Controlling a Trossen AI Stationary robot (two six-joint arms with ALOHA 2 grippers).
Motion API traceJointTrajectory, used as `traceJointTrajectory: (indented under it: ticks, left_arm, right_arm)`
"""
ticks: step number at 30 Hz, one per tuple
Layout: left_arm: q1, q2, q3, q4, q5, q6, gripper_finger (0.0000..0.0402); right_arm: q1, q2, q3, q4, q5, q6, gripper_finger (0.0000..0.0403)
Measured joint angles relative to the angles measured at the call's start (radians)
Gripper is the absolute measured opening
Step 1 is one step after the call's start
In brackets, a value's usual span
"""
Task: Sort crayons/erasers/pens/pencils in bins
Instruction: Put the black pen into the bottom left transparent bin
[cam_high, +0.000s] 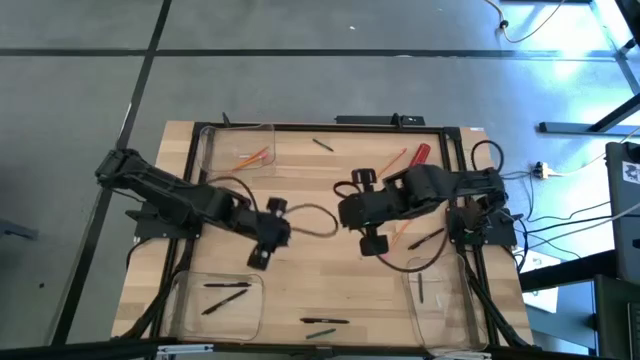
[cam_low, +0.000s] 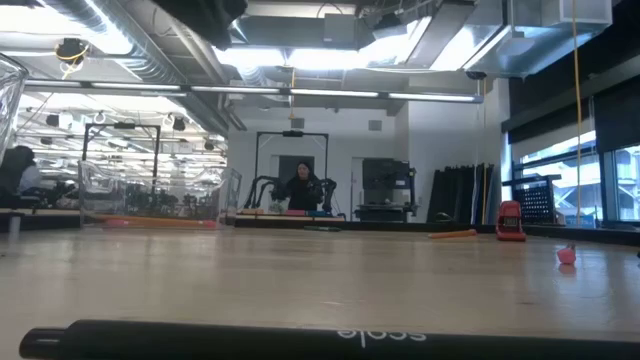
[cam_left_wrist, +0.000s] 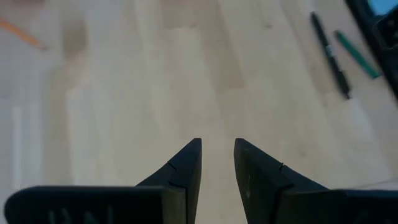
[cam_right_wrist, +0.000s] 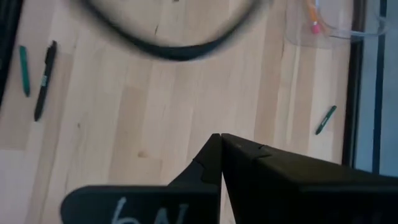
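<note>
My left gripper (cam_high: 259, 258) hangs over the bare table's middle, a little left of centre. Its fingers (cam_left_wrist: 217, 155) stand slightly apart with nothing between them. My right gripper (cam_high: 374, 242) is shut and empty (cam_right_wrist: 219, 144) over the table right of centre. Orange pencils (cam_high: 252, 157) lie in the far-left bin (cam_high: 210, 140). Black pens (cam_high: 225, 292) lie in the near-left bin (cam_high: 180, 310), and one pen (cam_high: 420, 288) lies in the near-right bin (cam_high: 450, 315). Loose pens (cam_high: 325, 322) lie near the front edge and also show in the left wrist view (cam_left_wrist: 329, 53).
A red cylinder (cam_high: 420, 153) and an orange pencil (cam_high: 392, 160) lie at the far right. A pen (cam_high: 322, 144) lies near the far edge. A pencil (cam_high: 403, 230) and a pen (cam_high: 428, 239) lie under the right arm. Cables loop between the arms (cam_high: 315, 215).
</note>
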Motion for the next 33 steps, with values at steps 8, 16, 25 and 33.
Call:
traceJointTrajectory:
  ticks: [8,16,25,33]
  left_arm:
    - [-0.126,0.166,0.226,-0.168,-0.064,-0.120,0.0088]
    - [-0.201,0.291,0.355,-0.174,-0.065,-0.261,0.0088]
    - [-0.239,0.362,0.359,-0.134,-0.061,-0.355,0.0088]
    - [-0.242,0.400,0.359,-0.113,-0.072,-0.534,0.0088]
  right_arm:
    - [0.061,-0.082,0.000,0.000,-0.013,0.004,0.0009]
    - [0.132,-0.089,0.000,0.000,-0.016,0.000,0.0009]
    - [0.191,-0.086,0.000,0.000,-0.018,-0.021,0.0009]
    - [0.226,-0.086,0.000,0.000,-0.017,0.027,0.0009]
